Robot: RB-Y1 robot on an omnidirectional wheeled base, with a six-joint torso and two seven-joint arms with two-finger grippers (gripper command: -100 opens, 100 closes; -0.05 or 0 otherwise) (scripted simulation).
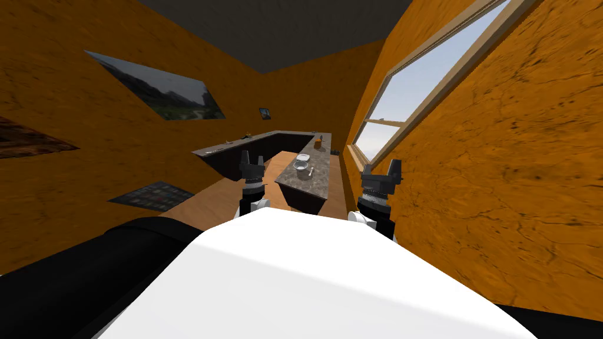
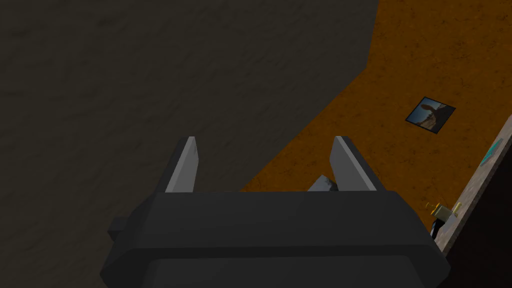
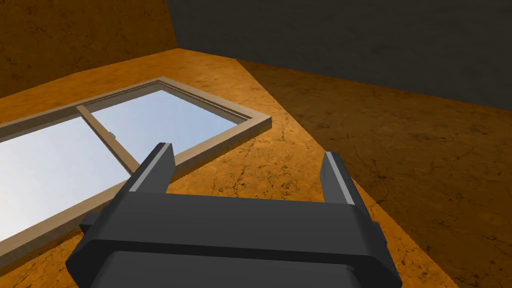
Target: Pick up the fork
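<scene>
Grey fingers of the left pincer (image 2: 265, 141) are standing wide apart with nothing between them, and the right pincer (image 3: 246, 152) is gaping just as wide, both pointing upward. Ahead, between the two, a dark worktop (image 1: 313, 186) is carrying a bowl (image 1: 301, 168), a plate (image 1: 302, 158) and, just beside the bowl toward the right, the small pale fork (image 1: 310, 172), well apart from both pincers.
</scene>
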